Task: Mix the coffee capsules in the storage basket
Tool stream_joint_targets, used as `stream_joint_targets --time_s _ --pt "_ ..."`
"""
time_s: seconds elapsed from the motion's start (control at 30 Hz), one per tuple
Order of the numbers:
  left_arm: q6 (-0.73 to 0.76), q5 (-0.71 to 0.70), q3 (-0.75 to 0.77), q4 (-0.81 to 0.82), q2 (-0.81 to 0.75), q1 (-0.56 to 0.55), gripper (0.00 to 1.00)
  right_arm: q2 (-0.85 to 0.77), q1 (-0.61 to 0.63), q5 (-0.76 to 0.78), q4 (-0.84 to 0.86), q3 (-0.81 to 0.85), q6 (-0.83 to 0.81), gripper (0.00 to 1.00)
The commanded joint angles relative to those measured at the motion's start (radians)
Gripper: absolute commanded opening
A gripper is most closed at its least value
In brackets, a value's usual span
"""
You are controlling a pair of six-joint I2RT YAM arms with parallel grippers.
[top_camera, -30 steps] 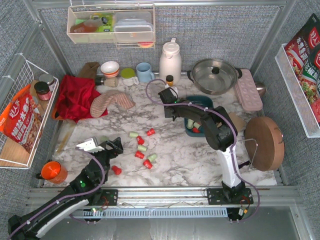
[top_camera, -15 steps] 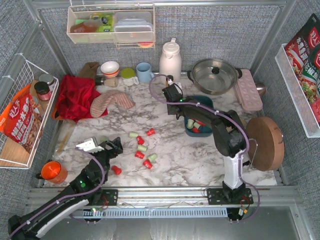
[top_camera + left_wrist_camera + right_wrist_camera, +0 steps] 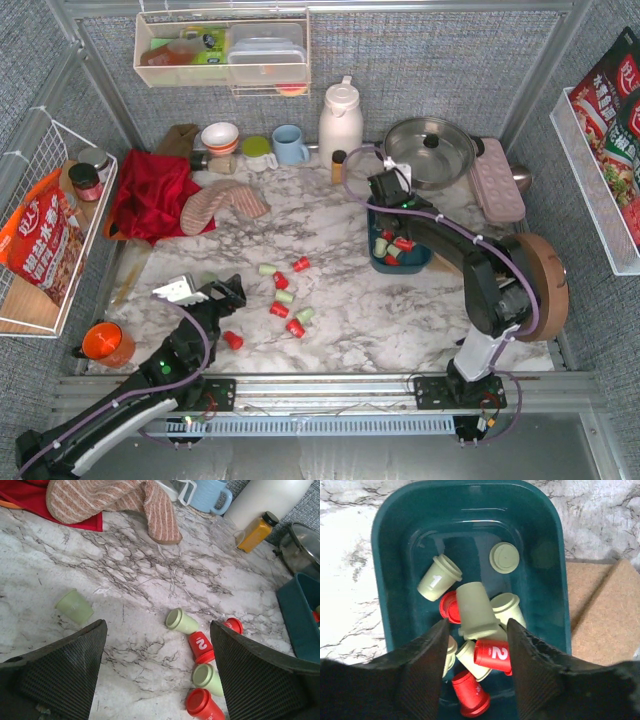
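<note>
The dark teal storage basket [image 3: 425, 262] [image 3: 395, 550] [image 3: 295, 615] holds several red and pale green coffee capsules [image 3: 492, 655]. My right gripper [image 3: 393, 212] [image 3: 476, 630] hangs over it, jaws open. A pale green capsule [image 3: 476, 611] sits between its fingertips on top of the pile, with a gap on each side. Several more capsules [image 3: 285, 296] [image 3: 201, 647] lie loose on the marble left of the basket. My left gripper [image 3: 232, 293] [image 3: 157, 645] hovers wide open and empty near them. A green capsule [image 3: 75, 606] lies off to its left.
An amber bottle [image 3: 339, 165] [image 3: 255, 531], white jug [image 3: 340, 120], blue mug [image 3: 290, 144] and steel pot [image 3: 430, 150] stand behind. A striped mitt [image 3: 222, 205] on a red cloth [image 3: 150, 195], a pink tray [image 3: 497, 180], a round wooden board [image 3: 545, 285] and an orange cup [image 3: 105, 343] ring the work area.
My right arm has swung right from the table's middle to above the basket, and its jaws have widened. The left arm has not moved.
</note>
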Motion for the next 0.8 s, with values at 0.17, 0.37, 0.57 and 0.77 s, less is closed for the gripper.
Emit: stream_joint_targets --time_s 0.17,0.37,0.57,0.77 --pt "-0.043 0.045 0.032 0.018 0.072 0.001 0.93 -0.006 -0.054 -0.115 -0.025 -0.003 -0.007 0.67" --pt "-0.09 0.068 0.106 -0.015 0.247 0.001 0.93 -0.118 -0.05 -0.158 -0.037 -0.047 -0.047 0.67" --pt "-0.109 0.161 0.232 0.023 0.59 0.006 0.91 -0.279 -0.036 -0.159 0.004 -0.166 -0.081 0.67" --pt "-0.149 0.236 0.419 -0.04 0.912 0.058 0.91 -0.396 -0.034 -0.181 0.057 -0.293 -0.079 0.66"
